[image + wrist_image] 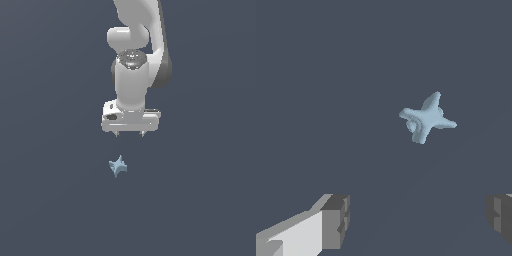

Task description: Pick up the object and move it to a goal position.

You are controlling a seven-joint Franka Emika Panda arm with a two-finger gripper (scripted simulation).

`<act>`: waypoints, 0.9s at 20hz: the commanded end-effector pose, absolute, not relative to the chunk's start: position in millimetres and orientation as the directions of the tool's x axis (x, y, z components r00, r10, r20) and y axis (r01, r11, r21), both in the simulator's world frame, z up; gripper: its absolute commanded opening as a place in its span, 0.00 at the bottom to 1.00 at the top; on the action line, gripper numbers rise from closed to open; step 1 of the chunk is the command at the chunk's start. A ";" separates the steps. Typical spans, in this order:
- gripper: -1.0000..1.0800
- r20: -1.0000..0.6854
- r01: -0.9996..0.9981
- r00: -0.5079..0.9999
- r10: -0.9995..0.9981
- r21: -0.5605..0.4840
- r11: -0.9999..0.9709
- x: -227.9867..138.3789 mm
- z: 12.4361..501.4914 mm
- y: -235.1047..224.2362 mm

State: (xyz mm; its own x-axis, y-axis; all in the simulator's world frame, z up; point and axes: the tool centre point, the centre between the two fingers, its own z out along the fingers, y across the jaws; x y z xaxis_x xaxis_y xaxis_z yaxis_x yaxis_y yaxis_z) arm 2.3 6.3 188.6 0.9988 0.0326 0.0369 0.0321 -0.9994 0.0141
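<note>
One light-blue star-like object (118,166) alone on plain dark ground, clear of the spread-fingered gripper (130,134).

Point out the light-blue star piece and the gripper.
Light-blue star piece (118,166): exterior view, its centre body.
Gripper (130,134): exterior view, midway between its open fingertips.

Plain dark slate-grey ground (50,200) throughout.
</note>
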 end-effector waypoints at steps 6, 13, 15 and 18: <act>0.96 0.036 0.036 0.999 0.037 0.015 -0.999 2.8 187.9 5.8; 0.96 0.031 0.092 0.995 0.093 0.018 -0.996 12.5 178.1 0.5; 0.96 0.028 0.119 0.992 0.119 0.019 -0.993 17.0 173.4 -2.0; 0.96 0.023 0.166 0.986 0.167 0.020 -0.986 24.9 164.4 -6.7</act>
